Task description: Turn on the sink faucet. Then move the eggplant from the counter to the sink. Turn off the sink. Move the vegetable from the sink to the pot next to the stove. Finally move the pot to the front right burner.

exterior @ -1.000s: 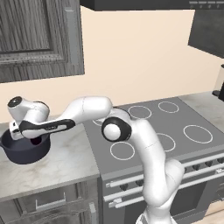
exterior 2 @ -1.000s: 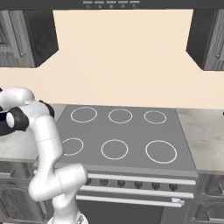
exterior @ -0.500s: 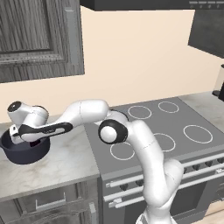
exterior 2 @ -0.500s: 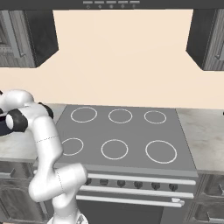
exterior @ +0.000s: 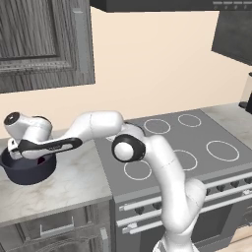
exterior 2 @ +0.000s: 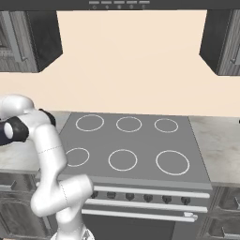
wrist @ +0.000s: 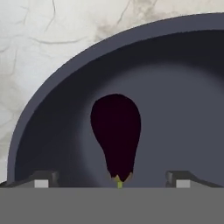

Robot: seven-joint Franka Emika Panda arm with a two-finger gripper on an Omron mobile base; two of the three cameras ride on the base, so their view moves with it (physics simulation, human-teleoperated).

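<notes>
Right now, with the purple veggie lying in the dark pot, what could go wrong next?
The open gripper hangs low inside the dark round pot, its fingertips straddling the glossy dark purple eggplant; rising crookedly, it might bump either.

The pot stands on the grey-white marbled counter, left of the grey stove. Carrying it to the front right burner might tip the eggplant out.
</notes>
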